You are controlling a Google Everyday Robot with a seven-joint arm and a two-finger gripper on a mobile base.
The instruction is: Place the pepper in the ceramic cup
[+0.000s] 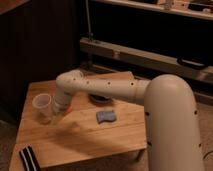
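Gripper [61, 111] at the lower end of the white arm [107, 87], left of centre in the frame, hanging above the left half of the wooden table [100, 142]. Its fingers are nearly closed. A small orange sliver, the pepper [68, 107], shows at the right edge of the gripper and appears to be pinched there, clear of the tabletop; most of its length is hidden by the wrist.

Ceramic cup [42, 104]: pale and slightly see-through, wider at the rim than at the base, standing upright on the table near its left edge. It sits just to the left of the gripper, close beside it; whether the two touch cannot be told. The pepper is to the right of the cup's rim and outside the cup.

Arm: it runs from the large white body [172, 125] at the right of the frame leftward across the table, bends at an elbow in the upper left part of the table area, then drops toward the gripper.

Other items: a blue sponge-like pad [105, 116] lies flat near the table's centre, well right of the gripper. A dark round bowl [100, 97] sits behind it, partly covered by the arm. A black-and-white striped object [29, 158] lies at the table's lower left corner.
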